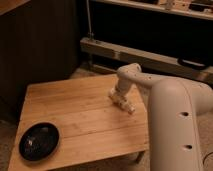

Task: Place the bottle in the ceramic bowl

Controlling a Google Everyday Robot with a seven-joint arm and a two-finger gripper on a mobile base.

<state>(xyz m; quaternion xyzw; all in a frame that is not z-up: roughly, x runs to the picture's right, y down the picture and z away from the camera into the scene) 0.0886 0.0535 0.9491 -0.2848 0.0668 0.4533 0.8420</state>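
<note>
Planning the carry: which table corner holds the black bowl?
The near left corner: the ceramic bowl sits there, while the gripper is low over the table at its right side.

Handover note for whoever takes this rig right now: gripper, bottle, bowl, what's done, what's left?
The gripper is down at the right part of the wooden table, far from the bowl side.
The bottle cannot be told apart from the whitish gripper end; possibly there.
The ceramic bowl sits at the table's front-left corner, no bottle in it.
Done: nothing confirmed.
Left: bring the bottle across into the bowl.
</note>
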